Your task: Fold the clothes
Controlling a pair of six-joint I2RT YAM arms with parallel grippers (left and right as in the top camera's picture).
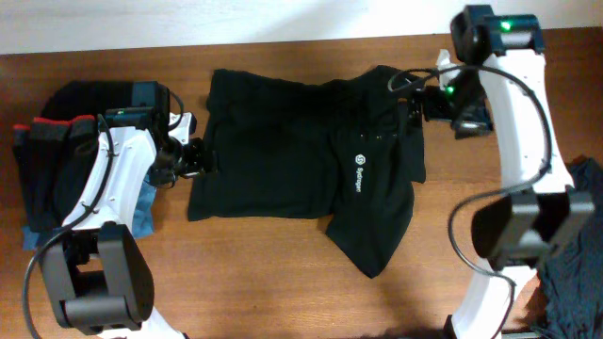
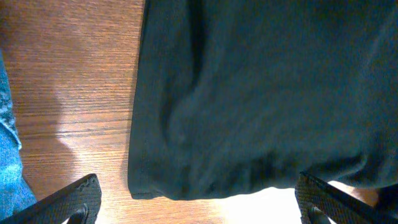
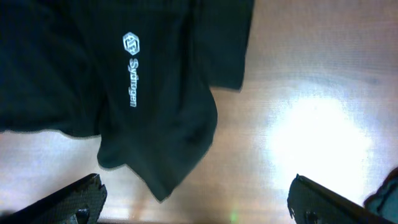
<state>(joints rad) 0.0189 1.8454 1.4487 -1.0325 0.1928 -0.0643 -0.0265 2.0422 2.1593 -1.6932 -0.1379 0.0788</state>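
Observation:
A long plain black garment [image 1: 283,151] lies spread on the wooden table, with a small white logo and white lettering [image 1: 360,174] on its right part. My left gripper [image 1: 195,155] is open and empty at the garment's left edge, whose hem fills the left wrist view [image 2: 249,99]. My right gripper [image 1: 417,102] is open and empty at the garment's upper right edge. The right wrist view shows the logo [image 3: 132,70] and the garment's lower flap [image 3: 168,149] over bare wood.
A pile of dark clothes with red and blue pieces [image 1: 52,160] sits at the far left; its blue fabric edges the left wrist view [image 2: 9,162]. Dark blue-grey cloth [image 1: 575,273] lies at the right edge. The table's back edge [image 1: 283,42] meets a white wall.

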